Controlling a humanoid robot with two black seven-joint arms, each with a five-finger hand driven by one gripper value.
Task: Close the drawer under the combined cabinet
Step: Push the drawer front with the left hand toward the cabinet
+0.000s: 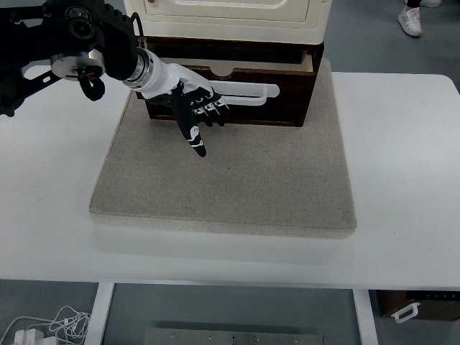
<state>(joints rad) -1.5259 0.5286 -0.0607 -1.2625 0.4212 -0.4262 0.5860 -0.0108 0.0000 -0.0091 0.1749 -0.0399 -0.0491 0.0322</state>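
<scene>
The left hand point(188, 105) hangs in front of the drawer point(237, 93), its black-tipped fingers point(195, 136) loosely spread and pointing down toward the mat, gripping nothing. Right behind those fingers is the dark brown drawer front, with a white bar handle point(248, 90) running off to the right from the knuckles; whether the hand actually touches the front I cannot tell. The drawer sits pulled out a little from under the cream cabinet point(230, 18), its top edge showing. Below the fingertips lies a grey-beige mat point(230, 180), bare between hand and near edge, resting on the white table point(402, 158). Far off to the upper right, a person's white shoe point(410, 20) stands on the floor.
</scene>
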